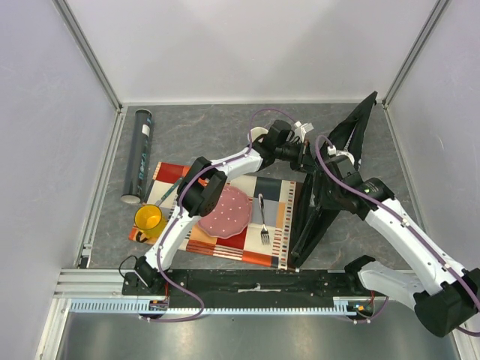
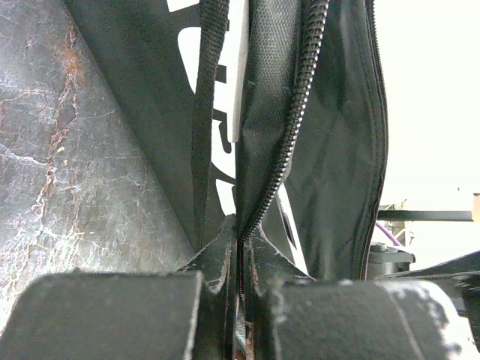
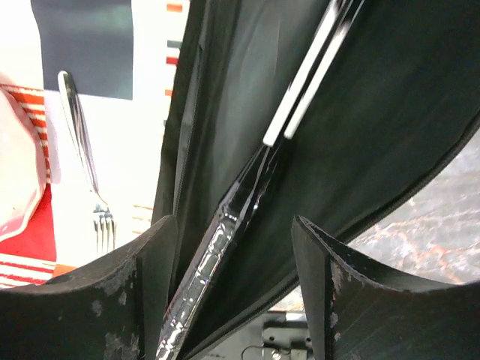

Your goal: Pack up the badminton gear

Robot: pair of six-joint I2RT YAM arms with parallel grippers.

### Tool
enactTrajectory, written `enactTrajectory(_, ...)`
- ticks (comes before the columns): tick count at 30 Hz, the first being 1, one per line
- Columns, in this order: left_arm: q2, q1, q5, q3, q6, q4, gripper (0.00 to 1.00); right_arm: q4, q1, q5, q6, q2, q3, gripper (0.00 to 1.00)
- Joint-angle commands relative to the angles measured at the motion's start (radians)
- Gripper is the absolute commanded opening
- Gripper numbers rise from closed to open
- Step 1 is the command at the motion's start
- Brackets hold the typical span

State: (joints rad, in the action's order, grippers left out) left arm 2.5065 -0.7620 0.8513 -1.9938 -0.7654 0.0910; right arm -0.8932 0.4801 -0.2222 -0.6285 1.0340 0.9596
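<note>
The long black racket bag [image 1: 334,176] lies at the right of the table, its flap raised. My left gripper [image 1: 309,157] is shut on the bag's zipper edge [image 2: 289,142] and holds it up; in the left wrist view the gripper [image 2: 240,241] pinches the fabric. My right gripper [image 1: 324,174] is open at the bag's mouth. In the right wrist view the gripper [image 3: 234,229] stands open around a glossy black racket handle [image 3: 214,251] with white shafts [image 3: 304,90] inside the bag [image 3: 390,112]. The dark tube [image 1: 139,154] lies at the far left. No shuttlecocks show.
A checked placemat [image 1: 274,202] holds a pink plate [image 1: 225,210], a fork [image 1: 263,219] and a yellow mug [image 1: 148,219]. The fork [image 3: 81,161] and plate [image 3: 16,176] also show left of the bag in the right wrist view. Frame walls bound the table.
</note>
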Motion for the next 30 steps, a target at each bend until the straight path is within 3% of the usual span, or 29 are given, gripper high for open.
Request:
enactTrajectory(1,-0.072,0.003,0.035,-0.013,0.0,-0.016,0.02,-0.079,0.0,0.072,-0.132,-0.017,-0.048,0.69)
enactTrajectory(10,-0.09,0.0,0.034,-0.003,0.0,-0.014,0.02,0.106,0.002,0.132,-0.206,-0.038,-0.237,0.5)
enactTrajectory(11,-0.092,-0.005,0.034,0.001,0.001,-0.017,0.02,0.114,0.0,0.11,-0.215,-0.034,-0.245,0.45)
enactTrajectory(12,-0.095,-0.007,0.032,0.003,0.005,-0.017,0.02,0.117,-0.001,0.1,-0.214,-0.025,-0.246,0.34)
enactTrajectory(14,-0.097,-0.01,0.032,0.006,0.015,-0.03,0.02,0.111,-0.001,0.036,-0.212,-0.029,-0.226,0.24)
enactTrajectory(15,-0.097,-0.01,0.032,0.006,0.018,-0.031,0.02,0.108,-0.001,0.009,-0.212,-0.049,-0.222,0.08)
enactTrajectory(16,-0.095,-0.013,0.034,0.009,0.023,-0.036,0.02,0.114,-0.001,-0.015,-0.214,-0.054,-0.216,0.01)
enactTrajectory(20,-0.087,-0.019,0.038,0.016,0.028,-0.039,0.02,0.158,-0.006,-0.14,-0.212,-0.026,-0.205,0.0)
enactTrajectory(25,-0.093,-0.025,0.045,0.024,0.028,-0.037,0.02,0.305,-0.006,-0.132,-0.22,0.035,-0.307,0.0)
enactTrajectory(28,-0.104,-0.025,0.046,0.033,0.025,-0.028,0.02,0.309,-0.006,-0.145,-0.189,0.057,-0.311,0.02)
enactTrajectory(29,-0.109,-0.026,0.048,0.036,0.02,-0.024,0.02,0.316,-0.006,-0.123,-0.174,0.057,-0.306,0.07)
enactTrajectory(30,-0.11,-0.025,0.051,0.038,0.014,-0.016,0.02,0.304,-0.005,-0.1,-0.142,0.055,-0.286,0.26)
